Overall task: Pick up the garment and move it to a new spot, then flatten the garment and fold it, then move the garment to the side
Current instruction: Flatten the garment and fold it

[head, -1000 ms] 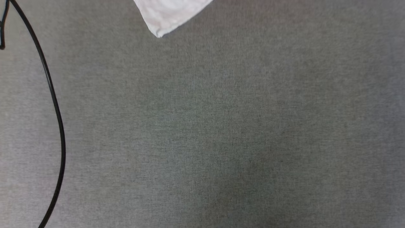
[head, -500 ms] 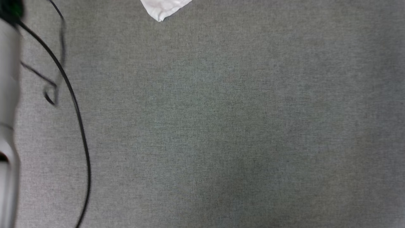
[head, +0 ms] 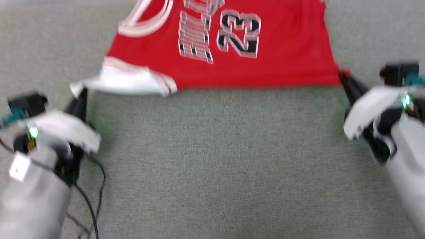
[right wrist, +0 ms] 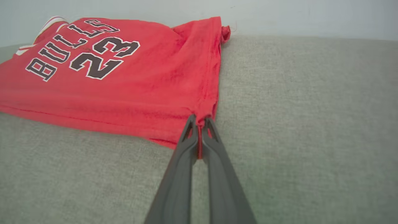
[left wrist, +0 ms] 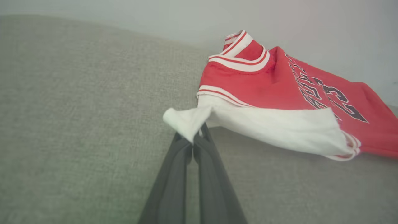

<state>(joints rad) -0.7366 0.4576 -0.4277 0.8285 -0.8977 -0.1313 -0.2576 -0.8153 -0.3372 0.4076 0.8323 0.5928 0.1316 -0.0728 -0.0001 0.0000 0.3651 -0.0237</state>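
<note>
Garment (head: 265, 49) sits toward the far side of the grey surface (head: 212, 166), lettering and number facing up, its near edge drawn out between my two arms. My left gripper (left wrist: 195, 141) is pressed together on the tip of the white sleeve, which hangs clear of the surface. My right gripper (right wrist: 200, 123) pinches the red hem corner. A black cable (head: 93, 205) trails under my left arm.

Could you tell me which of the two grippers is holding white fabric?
The left gripper: it is shut on the white sleeve tip of the garment, whereas the right gripper pinches its red hem corner.
</note>
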